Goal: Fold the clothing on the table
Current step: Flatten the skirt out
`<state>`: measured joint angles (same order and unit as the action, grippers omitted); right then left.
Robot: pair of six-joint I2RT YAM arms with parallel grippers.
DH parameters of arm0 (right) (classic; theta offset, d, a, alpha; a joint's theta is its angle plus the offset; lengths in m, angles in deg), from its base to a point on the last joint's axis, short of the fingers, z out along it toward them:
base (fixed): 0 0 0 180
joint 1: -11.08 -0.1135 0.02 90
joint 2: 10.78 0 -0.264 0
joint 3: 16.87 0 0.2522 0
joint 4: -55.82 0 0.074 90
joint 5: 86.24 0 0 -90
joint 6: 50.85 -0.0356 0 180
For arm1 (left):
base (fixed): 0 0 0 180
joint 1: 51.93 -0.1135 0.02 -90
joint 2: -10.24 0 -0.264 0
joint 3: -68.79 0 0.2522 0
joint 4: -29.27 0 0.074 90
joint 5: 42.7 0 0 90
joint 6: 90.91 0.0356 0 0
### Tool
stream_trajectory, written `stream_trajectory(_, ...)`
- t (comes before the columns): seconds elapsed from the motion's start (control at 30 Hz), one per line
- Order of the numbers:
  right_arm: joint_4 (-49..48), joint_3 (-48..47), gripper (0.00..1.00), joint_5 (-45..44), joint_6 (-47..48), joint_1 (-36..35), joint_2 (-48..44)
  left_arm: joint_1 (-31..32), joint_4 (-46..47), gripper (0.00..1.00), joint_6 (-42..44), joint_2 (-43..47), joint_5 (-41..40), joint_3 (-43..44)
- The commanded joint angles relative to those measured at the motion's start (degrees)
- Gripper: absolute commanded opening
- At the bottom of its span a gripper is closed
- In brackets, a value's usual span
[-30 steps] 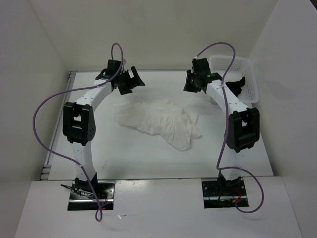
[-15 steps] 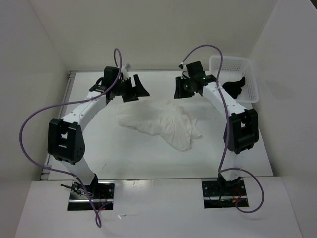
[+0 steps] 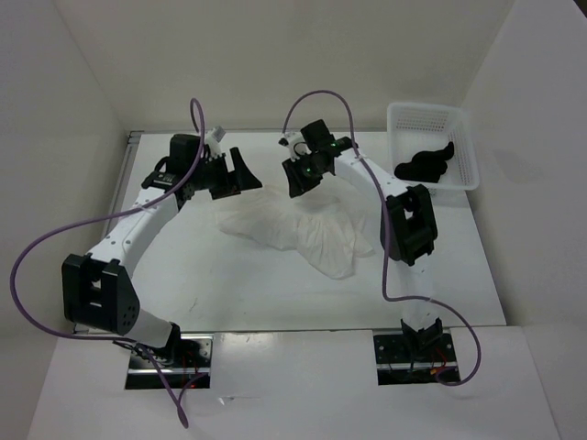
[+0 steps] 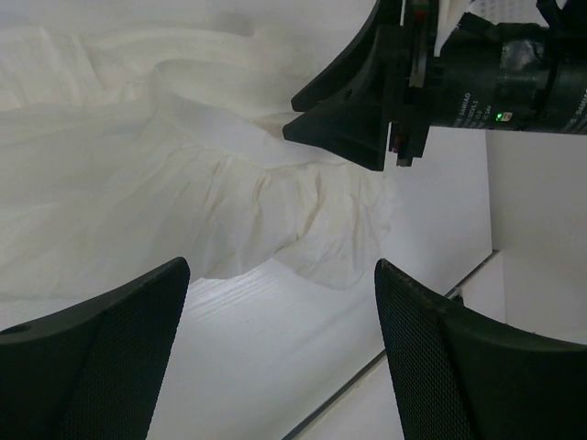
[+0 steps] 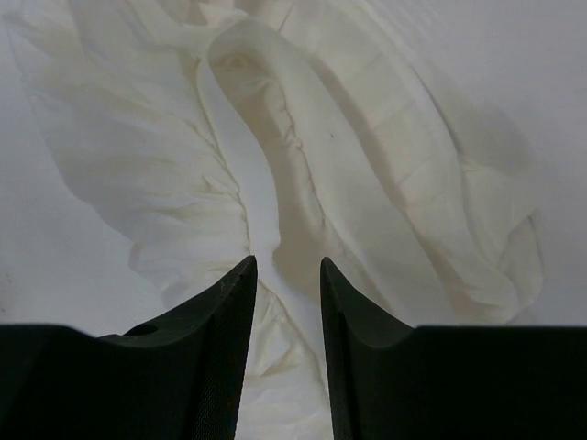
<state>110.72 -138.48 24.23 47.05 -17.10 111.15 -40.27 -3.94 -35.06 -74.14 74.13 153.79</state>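
Nearest the arm bases, the desk runs bare up to the clothing, a white, crinkled heap bunched around the middle with its longest lobe trailing toward the near right. Just past the heap's far left border hovers the left gripper, released, its jaws wide with nothing between them; its wrist view shows a ruffled hem right below. Beside it, the right gripper hangs over the far middle of the cloth, jaws parted only narrowly and holding nothing, aimed at a raised ridge of fabric. The step in hand looks like gripping the cloth with the right arm alone. To do it well, that arm should pinch a single layer at a hem or corner rather than a bunched fold. The right should open wider before it descends. Farthest off, in the right corner, the basket holds a black cloth, apart from the garment.
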Motion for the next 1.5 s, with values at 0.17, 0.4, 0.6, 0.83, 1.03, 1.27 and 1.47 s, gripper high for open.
stream_trajectory(0.17, 2.27, -2.71, 0.4, 4.57, 4.23, 0.59, 4.1, -0.06, -1.65, 0.88, 3.04, 1.32, -0.99, -2.34)
stream_trajectory(0.4, 3.33, -1.58, 0.13, 9.23, 3.44, -0.02, 4.46, -0.06, -2.18, 0.88, 3.04, 0.8, -1.52, -2.86)
stream_trajectory(0.6, 1.83, 1.68, 0.0, 4.41, 2.29, -0.56, -0.19, -0.06, -1.65, 0.88, 3.04, 0.79, -1.52, -3.39)
stream_trajectory(0.83, 2.89, -9.9, 0.0, 0.8, -1.92, 4.01, 1.1, -0.06, -1.65, 0.88, 3.57, -0.25, -1.52, -3.92)
stream_trajectory(1.03, 5.95, -24.21, 0.0, 0.8, -4.21, 7.79, 9.52, -0.06, -1.12, 0.88, 3.57, -0.79, -0.99, -4.45)
stream_trajectory(1.27, 10.01, -34.44, 0.0, -0.25, -6.75, 8.41, 22.64, -0.06, -1.65, 0.88, 3.57, -1.31, -0.99, -4.45)
stream_trajectory(1.47, 8.34, -36.19, 0.0, -7.36, -9.3, 9.46, 27.91, -0.06, -1.65, 0.88, 3.57, -1.31, -0.99, -4.45)
